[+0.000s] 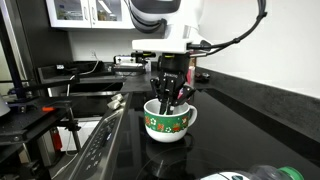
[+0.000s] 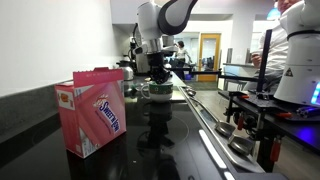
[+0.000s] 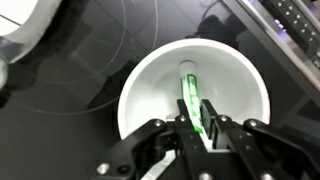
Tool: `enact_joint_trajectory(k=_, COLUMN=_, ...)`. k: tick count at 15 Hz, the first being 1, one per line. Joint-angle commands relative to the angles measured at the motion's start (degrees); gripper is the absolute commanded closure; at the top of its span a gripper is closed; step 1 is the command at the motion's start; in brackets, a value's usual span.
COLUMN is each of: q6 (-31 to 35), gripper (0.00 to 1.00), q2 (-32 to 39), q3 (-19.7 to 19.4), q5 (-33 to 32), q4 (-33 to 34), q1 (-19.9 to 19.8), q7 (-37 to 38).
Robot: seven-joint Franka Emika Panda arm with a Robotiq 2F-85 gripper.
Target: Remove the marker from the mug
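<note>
The mug (image 1: 168, 124) stands on the black cooktop; it has a green patterned band and a white rim, and it also shows in an exterior view (image 2: 160, 91). In the wrist view its white inside (image 3: 140, 85) fills the middle. The bright-green marker (image 3: 188, 90) lies inside the mug, leaning toward the near wall. My gripper (image 3: 197, 128) reaches down into the mug and its two fingers are closed on the marker's near end. In both exterior views the gripper (image 1: 170, 98) (image 2: 158, 77) hangs straight down with its fingertips inside the mug.
A pink carton (image 2: 95, 115) stands on the counter near the wall. The stove's control panel with knobs (image 1: 100, 145) runs along the front edge. A plastic bottle (image 1: 255, 173) lies at the near corner. My own arm's base stands beside the counter.
</note>
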Motion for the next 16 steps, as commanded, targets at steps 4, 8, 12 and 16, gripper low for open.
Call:
enact_joint_trajectory(k=4, q6=0.0, gripper=0.95, q2=-2.9, q3=-0.3, q5=-5.6, q4=-1.9, q1=0.5, q7=5.0)
enact_joint_trajectory(k=8, q6=-0.3, gripper=0.95, q2=-7.4, q3=0.6, q5=-5.3, q4=-4.0, q1=-0.3, q7=4.8)
enact_joint_trajectory(k=12, q6=-4.3, gripper=0.95, q2=-12.0, q3=0.2, q5=-5.7, q4=-5.1, q1=0.8, q7=6.8)
enact_joint_trajectory(k=16, q6=-8.0, gripper=0.95, q2=-15.5, q3=0.1, q5=-6.3, q4=-5.6, q1=1.7, q7=8.6)
